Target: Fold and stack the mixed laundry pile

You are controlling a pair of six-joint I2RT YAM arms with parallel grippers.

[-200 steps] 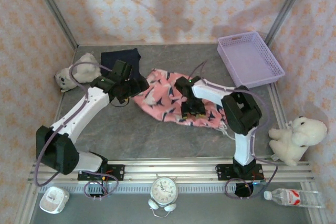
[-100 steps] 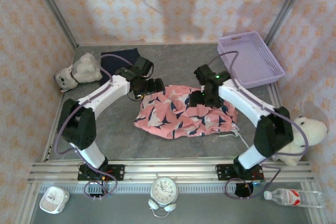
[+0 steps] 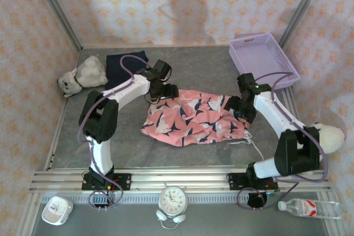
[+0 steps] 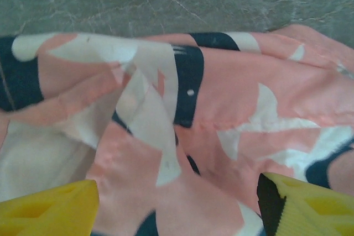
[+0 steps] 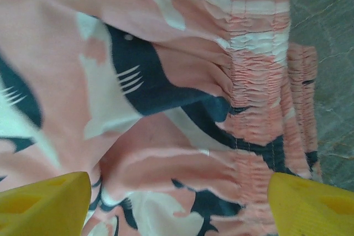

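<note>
- The bench [image 3: 193,70] is grey and marble-veined, walled on three sides by pale pink patterned paper.
- A lavender basket [image 3: 250,37] sits at the far right corner. Both garments lie outside it.
- The navy garment [image 3: 119,64] lies at the far left, beside a grey plush toy [image 3: 80,75].
- The pink garment [image 3: 191,117] is spread rumpled mid-bench, well apart from the basket.
- The left gripper [image 3: 168,93] is at the pink garment's far left corner. Its jaws stand wide, with printed cloth below and between the yellow fingers [image 4: 50,208].
- The right gripper [image 3: 235,108] is at the cloth's right end, jaws wide over the gathered waistband [image 5: 254,109].
</note>
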